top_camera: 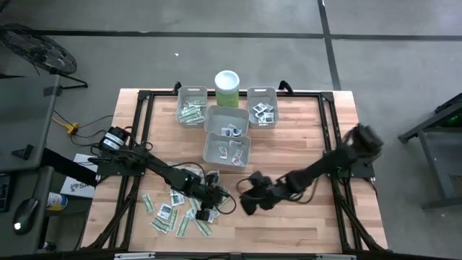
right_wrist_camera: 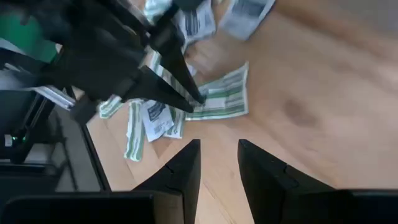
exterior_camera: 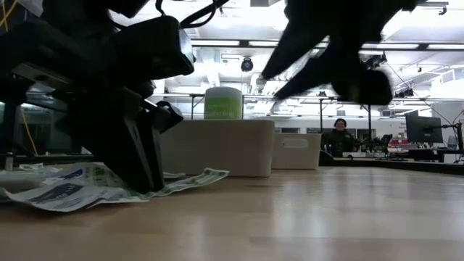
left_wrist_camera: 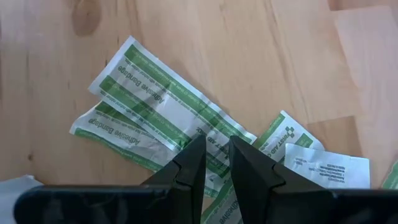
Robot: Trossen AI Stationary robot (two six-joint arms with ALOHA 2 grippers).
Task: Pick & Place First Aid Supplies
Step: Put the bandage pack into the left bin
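1. Left gripper (left_wrist_camera: pixel 216 163): down at the tabletop over the loose pile of packets near the front left of the table. Its fingers stand a narrow gap apart, tips planted on a green-striped adhesive bandage strip (left_wrist_camera: pixel 163 113). The strip's edge runs into the gap, but whether it is actually pinched cannot be told.

2. Low view: the left gripper (exterior_camera: pixel 138 163) presses down at a tilt onto the bandage strip (exterior_camera: pixel 196 177), which lies flat on the wood.

3. Right gripper (right_wrist_camera: pixel 219 163): fingers apart and holding nothing. It hovers above bare wood, facing the left gripper's fingertips. In the high view it (top_camera: pixel 251 198) sits just beside the left gripper (top_camera: pixel 208 206), near the table's front centre.

4. Supplies on the table: further packets (top_camera: pixel 167 215), green strips and white squares with dark print, lie scattered around and to the left of the left gripper. One white printed square (left_wrist_camera: pixel 326 167) lies just beside the strip under the fingers.

5. Bins: four grey bins (top_camera: pixel 227 148) sit clustered at the back centre. Green strips fill the back left bin (top_camera: pixel 191 108); white squares lie in two others, narrow red-printed packets in the front one.

6. Canister: a pale green, white-lidded canister (top_camera: pixel 227 88) stands upright between the two rear bins.

7. Background: a person (exterior_camera: pixel 338 136) sits beyond the table's far edge.
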